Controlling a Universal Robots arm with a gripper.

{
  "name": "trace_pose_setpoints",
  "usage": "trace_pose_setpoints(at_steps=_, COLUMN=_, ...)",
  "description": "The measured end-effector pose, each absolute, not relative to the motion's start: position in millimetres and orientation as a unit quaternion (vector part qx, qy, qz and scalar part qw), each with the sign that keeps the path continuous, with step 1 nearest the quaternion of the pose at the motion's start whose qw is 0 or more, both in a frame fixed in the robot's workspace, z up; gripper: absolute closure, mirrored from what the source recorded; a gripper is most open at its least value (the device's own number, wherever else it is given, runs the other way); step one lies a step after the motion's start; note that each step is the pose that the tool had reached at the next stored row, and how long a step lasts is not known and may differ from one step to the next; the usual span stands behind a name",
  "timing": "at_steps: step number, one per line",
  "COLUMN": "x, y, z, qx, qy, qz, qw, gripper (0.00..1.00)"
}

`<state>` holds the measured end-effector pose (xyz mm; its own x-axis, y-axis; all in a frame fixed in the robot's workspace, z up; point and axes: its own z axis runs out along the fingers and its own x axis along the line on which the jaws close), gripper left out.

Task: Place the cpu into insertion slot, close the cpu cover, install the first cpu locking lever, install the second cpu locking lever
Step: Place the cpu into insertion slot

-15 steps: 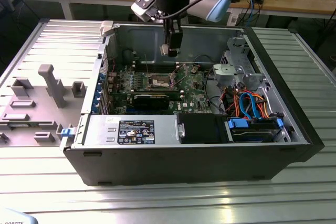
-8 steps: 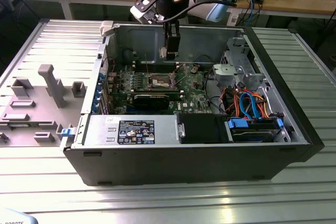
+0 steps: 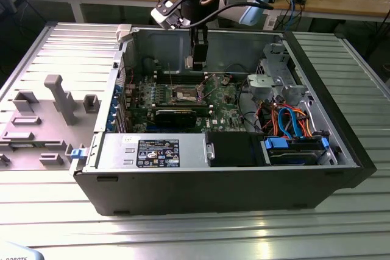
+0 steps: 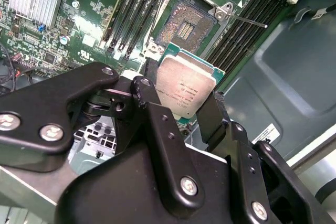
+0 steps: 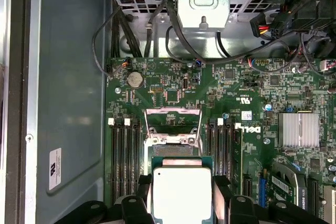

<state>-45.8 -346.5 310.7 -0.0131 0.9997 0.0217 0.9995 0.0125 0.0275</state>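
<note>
My gripper [image 3: 197, 60] hangs inside the open computer case, above the green motherboard. It is shut on the cpu [image 4: 186, 90], a flat square chip with a silver-grey top, held by two opposite edges between black fingers [image 4: 210, 116]. In both wrist views the cpu [image 5: 181, 190] sits in the air just short of the insertion slot [image 4: 186, 24], whose dark pin field lies bare inside a silvery rim. The slot [image 3: 186, 94] is a little below and in front of the gripper. The cpu cover [image 5: 172, 112], a thin silvery frame, looks tilted up. A thin lever rod [image 4: 247, 20] sticks out beside the slot.
Long black memory slots [image 5: 126, 156] flank the slot on both sides. A black graphics card [image 3: 175, 115] lies in front of it. The drive cage [image 3: 280, 80], blue and orange cables [image 3: 292, 120] and case walls [image 3: 152, 44] close in. A grey fixture plate [image 3: 49, 108] sits outside, at the exterior view's left.
</note>
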Motion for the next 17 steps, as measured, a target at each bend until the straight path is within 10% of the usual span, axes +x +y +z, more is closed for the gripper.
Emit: trace_pose_setpoints(at_steps=17, x=-50.4, y=-346.5, z=290.2, qx=0.694, qy=0.72, qz=0.016, qw=0.0, gripper=0.46)
